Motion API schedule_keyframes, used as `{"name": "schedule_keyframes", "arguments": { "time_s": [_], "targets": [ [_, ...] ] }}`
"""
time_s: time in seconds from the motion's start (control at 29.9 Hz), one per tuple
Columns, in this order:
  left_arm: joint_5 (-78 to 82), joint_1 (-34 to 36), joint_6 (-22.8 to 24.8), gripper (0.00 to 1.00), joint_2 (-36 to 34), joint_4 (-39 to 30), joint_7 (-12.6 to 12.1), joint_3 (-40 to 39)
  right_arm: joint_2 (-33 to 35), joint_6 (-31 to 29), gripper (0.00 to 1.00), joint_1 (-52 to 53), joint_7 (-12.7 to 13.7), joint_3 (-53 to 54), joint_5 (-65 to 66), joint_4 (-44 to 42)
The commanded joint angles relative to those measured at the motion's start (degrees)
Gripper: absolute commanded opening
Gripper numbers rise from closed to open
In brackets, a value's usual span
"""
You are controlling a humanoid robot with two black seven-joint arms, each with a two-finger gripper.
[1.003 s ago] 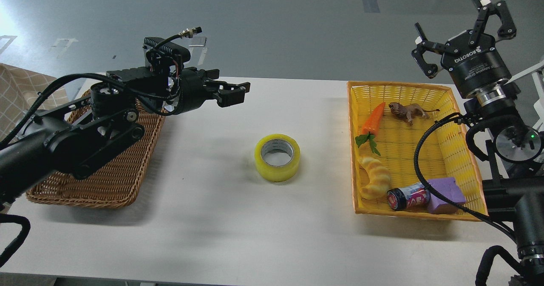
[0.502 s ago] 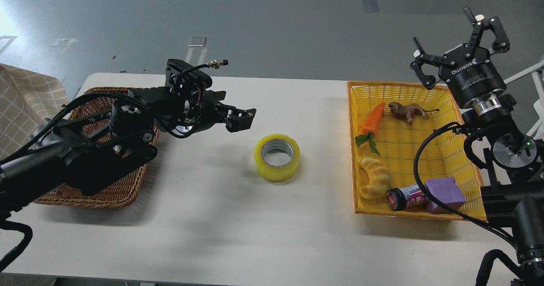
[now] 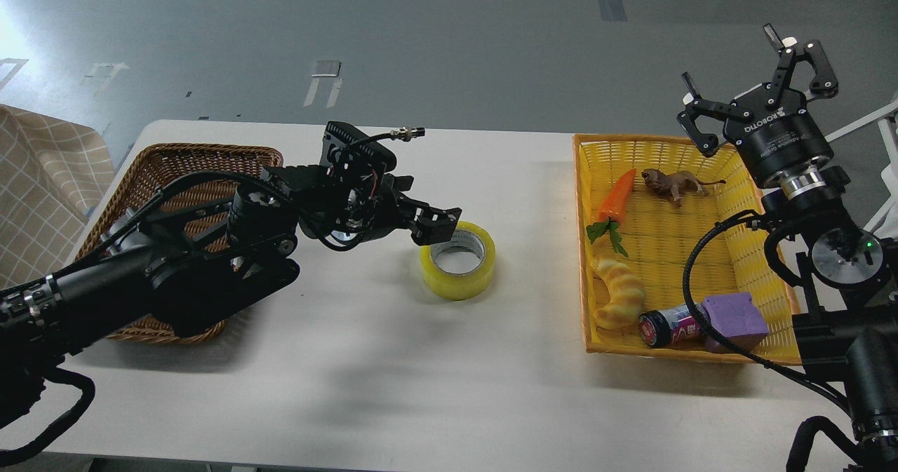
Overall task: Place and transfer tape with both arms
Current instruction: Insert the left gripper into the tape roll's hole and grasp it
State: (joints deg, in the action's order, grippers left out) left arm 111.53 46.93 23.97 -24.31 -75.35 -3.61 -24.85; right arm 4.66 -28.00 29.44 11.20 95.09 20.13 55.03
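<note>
The yellow tape roll (image 3: 459, 265) lies flat on the white table (image 3: 393, 360) at its middle, grey core facing up. My left gripper (image 3: 443, 225) reaches in from the left and sits at the roll's upper left edge, overlapping its rim; its fingers look slightly parted, and I cannot tell whether they touch the roll. My right gripper (image 3: 761, 76) is raised high at the far right, above the yellow basket's back corner, fingers spread open and empty.
A yellow plastic basket (image 3: 765, 261) on the right holds a toy carrot (image 3: 616, 197), a toy lion (image 3: 672, 181), a striped croissant toy (image 3: 619, 291), a small can (image 3: 670, 325) and a purple block (image 3: 735, 321). A brown wicker basket (image 3: 189, 160) stands at the left, partly under my left arm.
My left arm has swung right and down from above the wicker basket to the tape roll's left edge. My right gripper has shifted slightly. The tape has not moved.
</note>
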Motion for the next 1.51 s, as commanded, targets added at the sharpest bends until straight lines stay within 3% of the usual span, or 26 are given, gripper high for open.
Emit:
{"name": "schedule_keyframes", "arguments": {
  "time_s": [0.0,0.67,0.87,1.47],
  "targets": [
    [0.01,0.18,0.02,0.98,0.23,0.46,-0.08,0.06,0.00,0.00,1.00,-0.09,-0.04,0.00,0.00,-0.36],
    [-0.08,0.00,-0.07,0.98,5.50,7.41,-0.08,2.35,0.00,0.00,1.00,-0.18,-0.22,0.00,0.00,-0.63],
    [-0.08,0.18,-0.15,0.93,6.65,8.99,-0.08,3.49,0.00,0.00,1.00,-0.18,-0.22,0.09,0.00,-0.80],
    [-0.08,0.09,-0.15,0.89,7.09,9.69,-0.78,4.01,0.00,0.00,1.00,-0.09,-0.22,0.09,0.00,-0.80]
  ]
}}
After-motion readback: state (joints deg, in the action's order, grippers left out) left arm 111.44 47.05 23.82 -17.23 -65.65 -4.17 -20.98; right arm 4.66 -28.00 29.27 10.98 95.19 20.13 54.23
